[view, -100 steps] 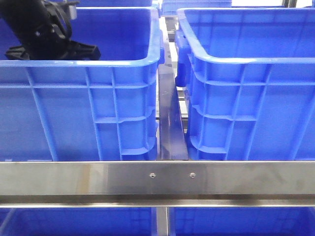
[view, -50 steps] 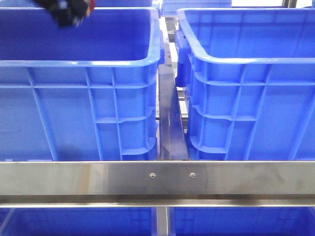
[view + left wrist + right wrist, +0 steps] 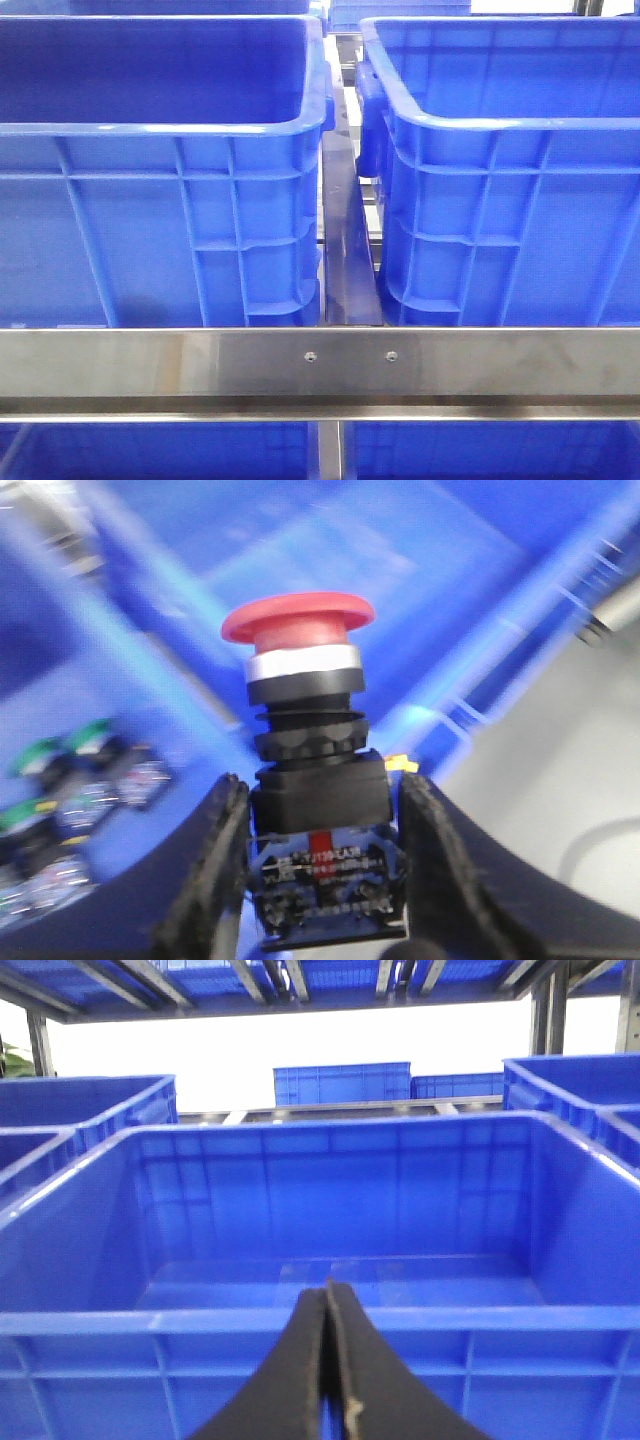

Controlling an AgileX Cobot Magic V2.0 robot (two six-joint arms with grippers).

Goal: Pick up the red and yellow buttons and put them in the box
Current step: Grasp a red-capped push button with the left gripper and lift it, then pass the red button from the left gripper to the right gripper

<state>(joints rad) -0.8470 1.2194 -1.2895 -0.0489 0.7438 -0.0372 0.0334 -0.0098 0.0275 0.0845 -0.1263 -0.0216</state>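
Two blue crates sit behind a steel rail (image 3: 320,365); the left gripper (image 3: 320,880) clamps the red button (image 3: 298,622) above a crate, the right gripper (image 3: 327,1360) is closed, empty, facing the box (image 3: 320,1210)

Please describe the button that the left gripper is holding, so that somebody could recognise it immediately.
Above a blue crate, the left gripper clamps a red button by its black body. It stands upright between the black fingers. Its wide red mushroom cap and silver ring set it apart from the green-topped buttons below.
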